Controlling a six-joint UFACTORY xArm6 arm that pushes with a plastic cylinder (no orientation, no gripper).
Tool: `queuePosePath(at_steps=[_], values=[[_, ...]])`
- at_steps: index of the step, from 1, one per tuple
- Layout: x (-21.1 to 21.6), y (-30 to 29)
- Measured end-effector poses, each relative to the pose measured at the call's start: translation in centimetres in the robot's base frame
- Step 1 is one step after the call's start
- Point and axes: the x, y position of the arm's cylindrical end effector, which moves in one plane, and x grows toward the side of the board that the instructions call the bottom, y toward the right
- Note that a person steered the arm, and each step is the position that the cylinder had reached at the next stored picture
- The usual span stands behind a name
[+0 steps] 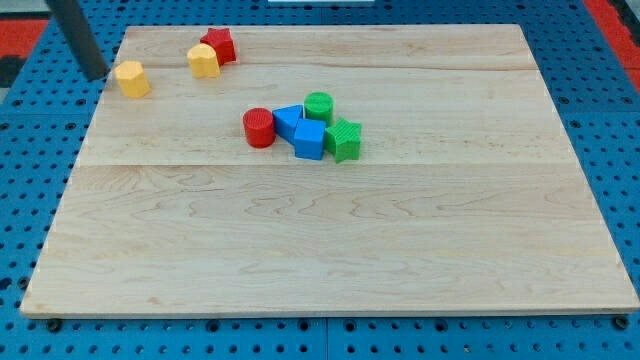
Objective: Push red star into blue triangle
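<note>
The red star point(220, 44) sits near the view's top left of the wooden board point(330, 240), touching a yellow block point(203, 61) on its lower left. The blue triangle point(288, 120) lies near the board's middle top, in a cluster between a red cylinder point(258, 128) and a green cylinder point(319, 105). My tip point(97, 76) is at the board's left edge, just left of a second yellow block point(132, 78), well left of the red star.
A blue cube point(309, 140) and a green star point(344, 139) sit against the cluster's lower right. A blue pegboard surface point(40, 150) surrounds the board.
</note>
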Motion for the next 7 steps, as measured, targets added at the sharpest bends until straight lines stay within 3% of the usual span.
queuePosePath(at_steps=[2, 3, 4, 5, 6, 7], values=[[9.6, 15.3], [9.9, 21.6], [9.0, 13.8], [6.5, 2.1], [-2.5, 1.3], [-4.7, 10.2]])
